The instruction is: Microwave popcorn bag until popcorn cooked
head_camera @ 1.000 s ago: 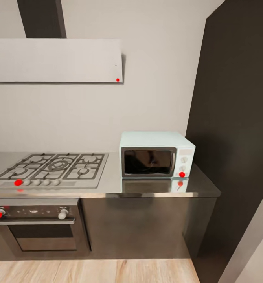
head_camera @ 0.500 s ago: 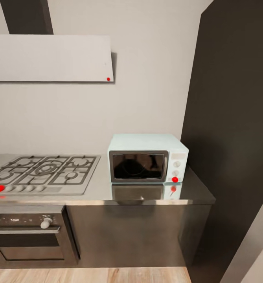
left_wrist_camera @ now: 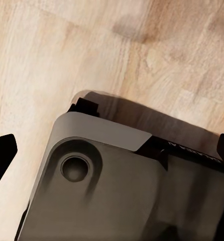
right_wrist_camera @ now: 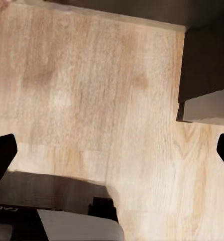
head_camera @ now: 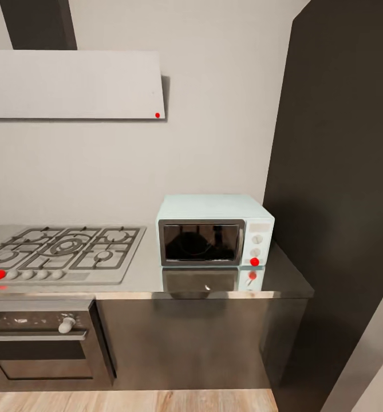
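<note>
On countertop (head_camera: pixel 151 280), microwave (head_camera: pixel 214 237) (interior dark, unreadable).

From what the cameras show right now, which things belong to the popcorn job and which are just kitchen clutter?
For the job:
- microwave, door shut, on the countertop

Not for the job:
- gas hob
- built-in oven
- extractor hood
- tall dark cabinet
- wooden floor

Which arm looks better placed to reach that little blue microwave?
Probably right, narrowly: the microwave sits slightly right of centre in the head view. Left pincer and right pincer both hang open above the wooden floor.
</note>
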